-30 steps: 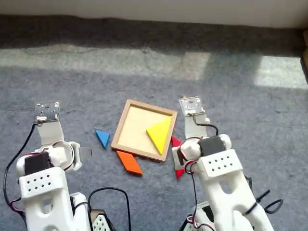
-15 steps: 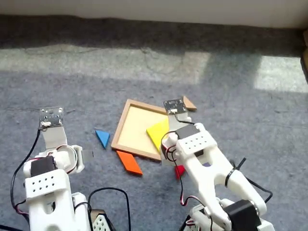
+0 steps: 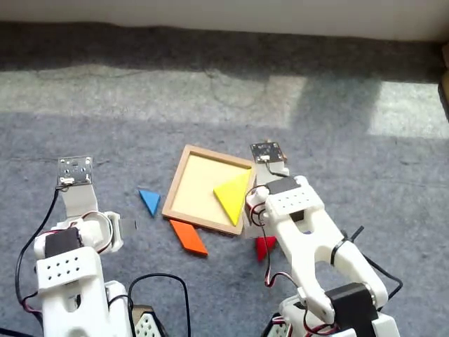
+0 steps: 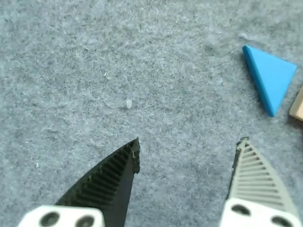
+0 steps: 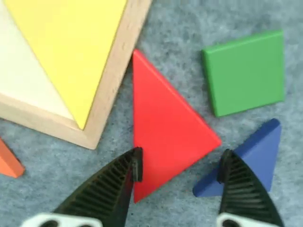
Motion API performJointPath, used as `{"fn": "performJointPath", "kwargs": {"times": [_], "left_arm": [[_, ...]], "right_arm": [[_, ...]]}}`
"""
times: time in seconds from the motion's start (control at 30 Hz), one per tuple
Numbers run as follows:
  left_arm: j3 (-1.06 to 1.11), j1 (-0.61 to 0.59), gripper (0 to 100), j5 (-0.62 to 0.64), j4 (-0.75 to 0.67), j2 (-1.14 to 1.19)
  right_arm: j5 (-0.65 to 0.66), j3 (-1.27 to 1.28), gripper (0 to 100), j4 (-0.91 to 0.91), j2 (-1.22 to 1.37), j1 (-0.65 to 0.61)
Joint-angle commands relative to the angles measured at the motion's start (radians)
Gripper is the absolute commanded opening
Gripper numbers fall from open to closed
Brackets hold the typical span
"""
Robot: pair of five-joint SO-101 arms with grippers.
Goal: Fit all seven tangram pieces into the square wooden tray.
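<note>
Hovering over the red triangle point(image 5: 165, 137), the right jaws gape.

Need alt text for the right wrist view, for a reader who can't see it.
The open right pincer hangs over a red triangle lying on grey carpet beside the rim of the wooden tray. A yellow triangle sits inside the tray; a green square and a dark blue triangle lie on the red one's other side.

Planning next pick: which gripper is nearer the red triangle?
Right. The right gripper is directly over the red triangle, open jaws straddling it. The left gripper is open over carpet by the light blue triangle, across the tray.
</note>
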Motion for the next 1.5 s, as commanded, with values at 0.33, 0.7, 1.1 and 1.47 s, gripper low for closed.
{"fn": "performJointPath", "kwargs": {"times": [0.33, 0.7, 1.1, 1.47], "left_arm": [[-0.004, -0.010, 31, -0.006, -0.017, 0.004], [-0.004, -0.010, 31, -0.006, -0.017, 0.004], [-0.002, -0.010, 31, -0.006, -0.017, 0.004], [0.008, -0.010, 31, -0.006, -0.023, 0.004]], "right_arm": [[0.011, -0.053, 25.7, -0.028, 0.007, -0.061], [0.009, -0.051, 36.1, -0.039, 0.008, -0.054], [0.017, -0.047, 36.1, -0.071, 0.053, -0.073], [0.017, -0.050, 36.0, -0.056, 0.148, -0.074]]}}
